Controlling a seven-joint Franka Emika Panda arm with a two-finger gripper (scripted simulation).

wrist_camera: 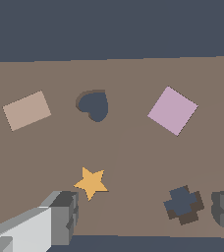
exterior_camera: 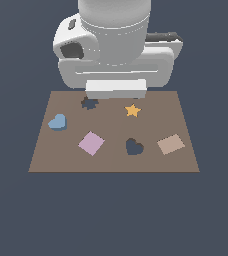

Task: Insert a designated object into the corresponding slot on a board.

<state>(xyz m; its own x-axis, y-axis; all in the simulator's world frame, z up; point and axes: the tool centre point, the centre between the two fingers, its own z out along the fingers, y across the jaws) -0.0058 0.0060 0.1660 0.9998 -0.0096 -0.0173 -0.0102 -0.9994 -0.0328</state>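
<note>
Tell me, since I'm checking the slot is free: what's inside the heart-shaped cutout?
The heart-shaped cutout looks empty, just a dark recess in the board. The blue heart sits elsewhere on the board. The recess floor is dark but visible.

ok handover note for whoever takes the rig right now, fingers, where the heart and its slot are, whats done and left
Gripper: fingers open, holding nothing, above the board's far edge.
Blue heart: lying on the board at the exterior view's left, untouched.
Heart slot: empty, between the pink square and the tan rectangle.
Done: nothing yet.
Left: grasp the heart, carry it over, insert it.
</note>
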